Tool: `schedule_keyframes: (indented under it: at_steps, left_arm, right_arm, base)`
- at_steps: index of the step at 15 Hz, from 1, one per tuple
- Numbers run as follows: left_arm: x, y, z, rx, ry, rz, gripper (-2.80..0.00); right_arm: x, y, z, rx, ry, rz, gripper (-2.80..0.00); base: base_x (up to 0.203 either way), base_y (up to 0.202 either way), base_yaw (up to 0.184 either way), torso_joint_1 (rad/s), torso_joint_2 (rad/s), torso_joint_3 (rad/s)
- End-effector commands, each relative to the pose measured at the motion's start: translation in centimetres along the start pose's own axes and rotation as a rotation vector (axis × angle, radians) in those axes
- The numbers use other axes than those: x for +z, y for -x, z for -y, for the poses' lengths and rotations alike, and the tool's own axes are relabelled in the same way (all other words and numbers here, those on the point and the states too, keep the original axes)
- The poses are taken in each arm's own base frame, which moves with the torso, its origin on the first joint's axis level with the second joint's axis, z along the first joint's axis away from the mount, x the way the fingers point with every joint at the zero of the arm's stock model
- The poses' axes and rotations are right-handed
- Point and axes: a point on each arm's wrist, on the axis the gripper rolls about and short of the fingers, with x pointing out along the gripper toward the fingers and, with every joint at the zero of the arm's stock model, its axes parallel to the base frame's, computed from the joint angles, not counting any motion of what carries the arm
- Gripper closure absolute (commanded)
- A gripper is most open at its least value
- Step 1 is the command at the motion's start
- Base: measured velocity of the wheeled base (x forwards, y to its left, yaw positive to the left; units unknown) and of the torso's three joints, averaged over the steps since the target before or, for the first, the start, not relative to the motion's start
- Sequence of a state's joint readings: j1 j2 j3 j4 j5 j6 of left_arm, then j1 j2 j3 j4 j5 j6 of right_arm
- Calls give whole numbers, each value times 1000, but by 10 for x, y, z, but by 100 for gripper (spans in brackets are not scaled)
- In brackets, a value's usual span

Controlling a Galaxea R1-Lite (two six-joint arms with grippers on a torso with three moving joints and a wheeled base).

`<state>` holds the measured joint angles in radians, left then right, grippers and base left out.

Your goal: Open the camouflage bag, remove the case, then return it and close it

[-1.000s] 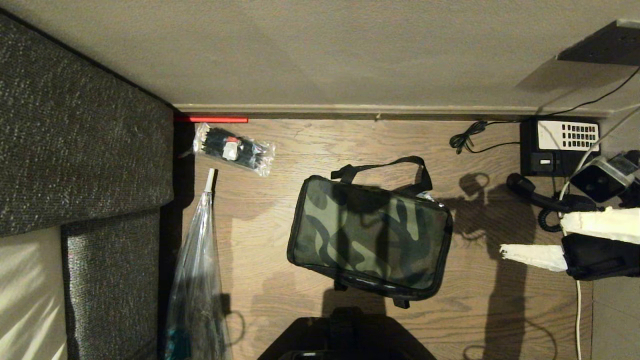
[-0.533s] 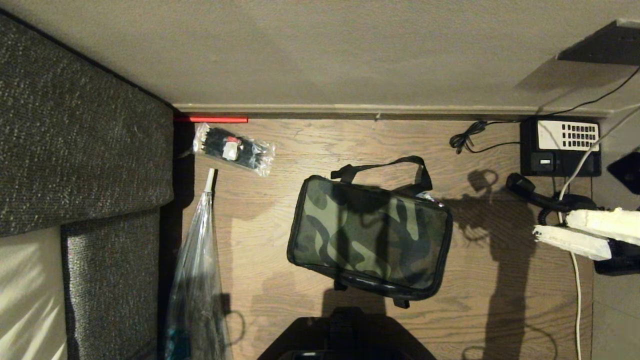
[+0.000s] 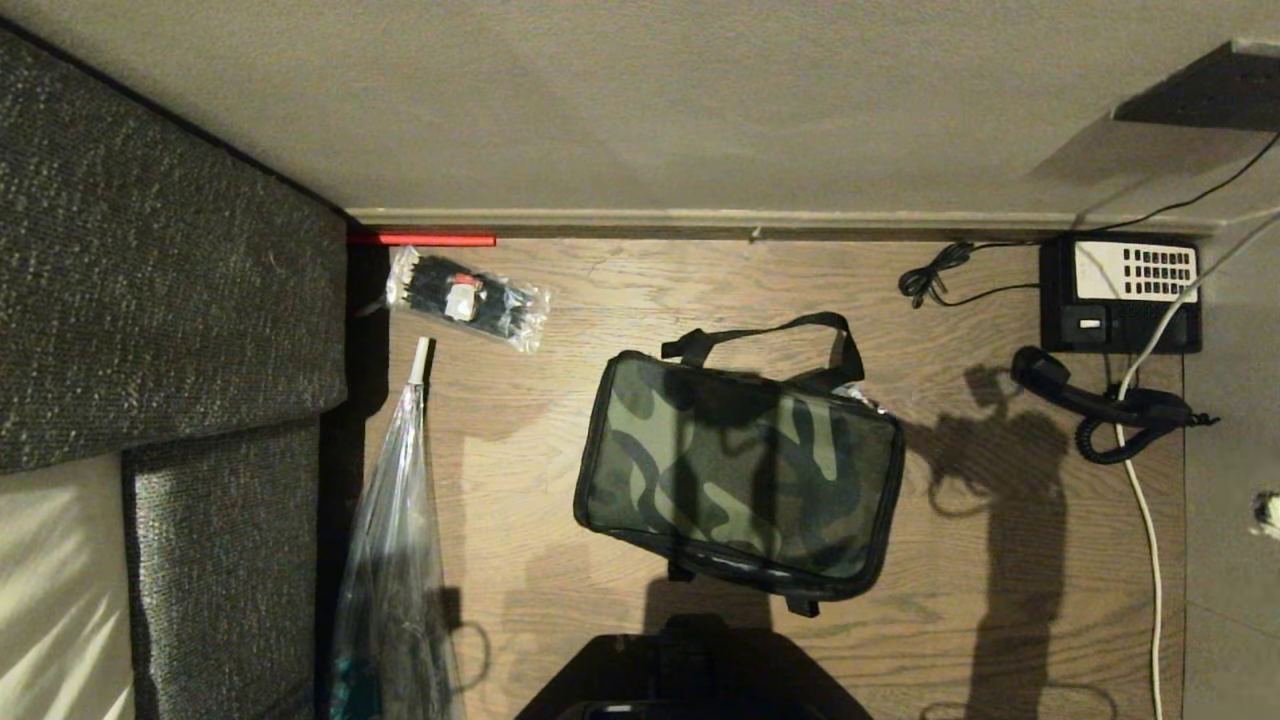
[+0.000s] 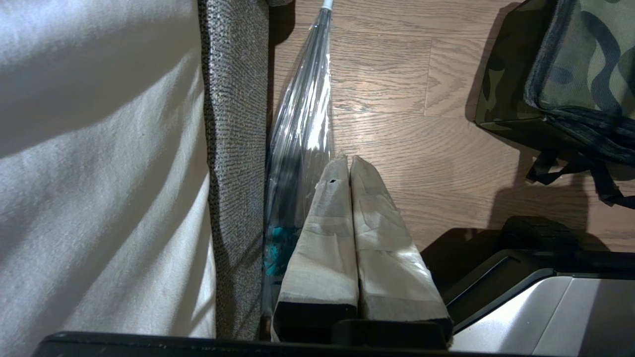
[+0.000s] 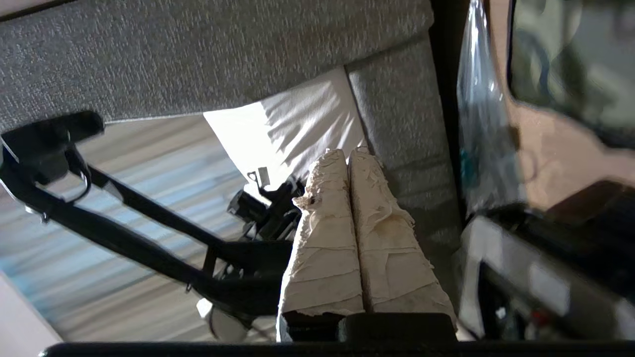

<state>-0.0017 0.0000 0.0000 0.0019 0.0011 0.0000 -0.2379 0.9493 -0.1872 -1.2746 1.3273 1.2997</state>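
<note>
The right gripper has left the head view, where it reached in from the right a second ago with fingers apart; a pale speck at that edge may be part of it. Its own camera shows its fingers pressed together, empty, pointing toward the sofa. The bag has not moved: it lies closed on the wooden floor, contents hidden. Only the left wrist view shows the left gripper, fingers together, empty, beside the clear folded umbrella.
</note>
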Motion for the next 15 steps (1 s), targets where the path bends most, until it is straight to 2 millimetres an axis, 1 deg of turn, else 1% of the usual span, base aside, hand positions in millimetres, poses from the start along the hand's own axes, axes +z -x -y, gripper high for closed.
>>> schedule_keyframes:
  at_steps: [1,2,4,6,7,9,10,11,12,13,15]
  left_arm:
    - [0,0,0,1,0,0,0]
    - [0,0,0,1,0,0,0]
    - [0,0,0,1,0,0,0]
    - [0,0,0,1,0,0,0]
    - [0,0,0,1,0,2,0]
    - [0,0,0,1,0,0,0]
    - [0,0,0,1,0,0,0]
    - [0,0,0,1,0,0,0]
    - [0,0,0,1,0,0,0]
    - [0,0,0,1,0,0,0]
    - [0,0,0,1,0,0,0]
  right_arm:
    - [-34,9,-21,16,58,13,0]
    - [-41,10,-13,-12,-40,25,0]
    - [-50,10,9,-113,-228,57,0]
    - [-54,9,22,-254,-209,98,0]
    - [-58,10,26,-340,-169,124,0]
    - [-75,17,32,-586,21,110,0]
    - [-85,21,33,-675,140,64,0]
    - [-95,26,30,-742,252,41,0]
    - [-105,31,27,-769,326,36,0]
    - [-115,36,27,-802,381,25,0]
    - [-135,48,26,-914,508,58,0]
  base:
    - [0,0,0,0,0,0]
    - [0,0,0,0,0,0]
    - [0,0,0,0,0,0]
    - [0,0,0,0,0,0]
    - [0,0,0,0,0,0]
    - [0,0,0,0,0,0]
    - [0,0,0,0,0,0]
    - [0,0,0,0,0,0]
    - [0,0,0,0,0,0]
    - [0,0,0,0,0,0]
    - [0,0,0,0,0,0]
